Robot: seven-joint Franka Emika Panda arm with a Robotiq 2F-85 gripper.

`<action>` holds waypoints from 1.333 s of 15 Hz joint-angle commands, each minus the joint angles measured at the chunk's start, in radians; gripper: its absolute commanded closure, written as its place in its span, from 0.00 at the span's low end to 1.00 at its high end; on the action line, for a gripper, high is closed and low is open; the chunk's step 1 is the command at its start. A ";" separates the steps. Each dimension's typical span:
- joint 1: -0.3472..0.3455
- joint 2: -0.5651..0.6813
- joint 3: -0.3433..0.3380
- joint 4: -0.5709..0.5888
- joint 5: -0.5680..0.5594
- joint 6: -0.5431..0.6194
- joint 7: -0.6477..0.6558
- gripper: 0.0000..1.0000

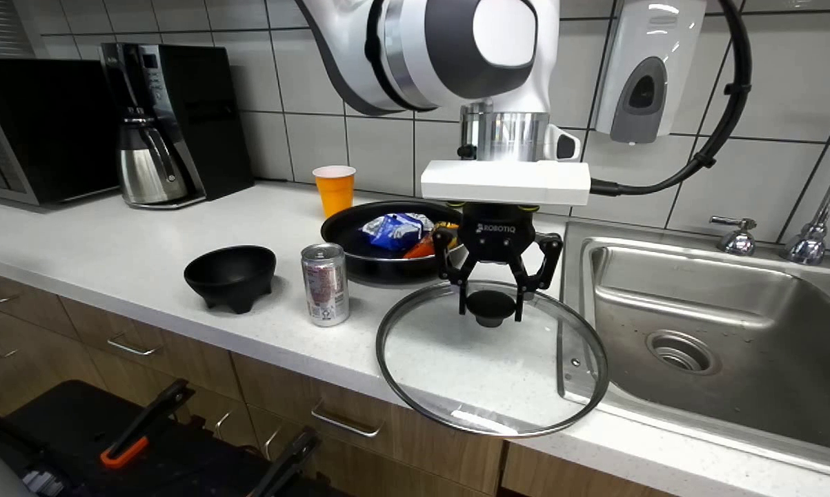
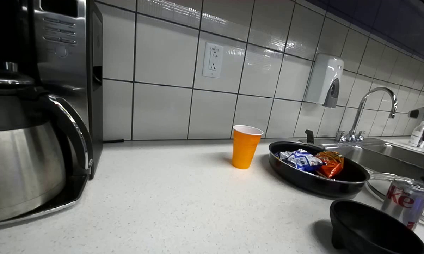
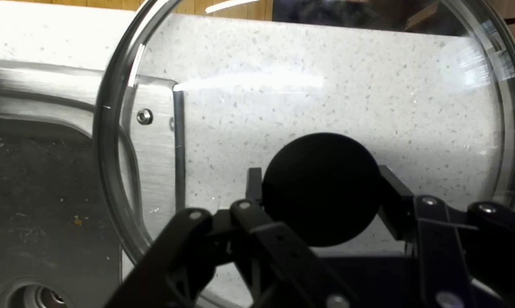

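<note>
White counter (image 1: 111, 238) with a steel sink (image 1: 739, 393). A glass lid (image 1: 487, 376) reaches over the counter's front edge and the sink's corner. Behind it sits a dark pan (image 1: 381, 270). The gripper (image 1: 491, 310), pointing down, holds the lid. Then a black bowl (image 1: 232, 279), snack bags (image 1: 396, 232) in the pan, an orange cup (image 1: 334, 195) beside it, a silver can (image 1: 325, 284). Smallest is the lid's black knob (image 3: 321, 188), clamped in the gripper.

My wrist view crops the glass lid (image 3: 308, 109) at the top; in an exterior view I can't read the tiny print (image 1: 328, 277) on the silver can (image 1: 326, 288).
</note>
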 commanded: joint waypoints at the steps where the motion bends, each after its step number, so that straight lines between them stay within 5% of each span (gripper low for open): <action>1: -0.028 -0.100 0.018 -0.006 -0.023 -0.083 -0.055 0.61; 20: 0.009 -0.144 0.058 0.084 -0.024 -0.165 -0.060 0.61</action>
